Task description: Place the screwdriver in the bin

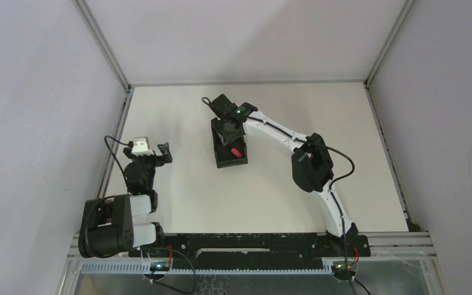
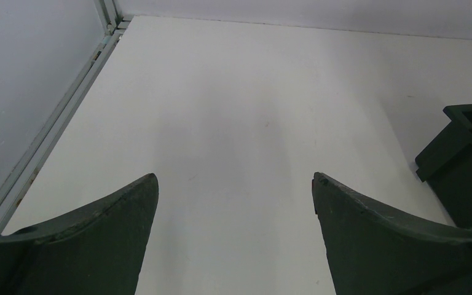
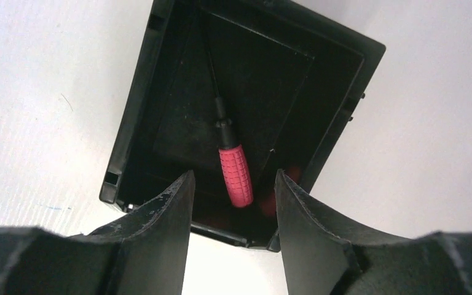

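Note:
The black bin [image 1: 220, 161] stands mid-table. The screwdriver [image 1: 236, 151] lies inside it, red handle toward the near end. In the right wrist view the red handle [image 3: 235, 175] and thin dark shaft rest on the floor of the bin [image 3: 147, 98]. My right gripper [image 1: 227, 126] hovers over the bin's far end; its jaws [image 3: 233, 184] stand apart with nothing between them, above the handle. My left gripper [image 1: 160, 152] is open and empty at the left, over bare table [image 2: 233, 184]. A corner of the bin [image 2: 461, 153] shows at the right of the left wrist view.
The white table [image 1: 319, 110] is walled by grey panels with metal rails along the left [image 1: 114, 147] and right [image 1: 387, 147] edges. The arms' base rail [image 1: 246, 243] runs along the near edge.

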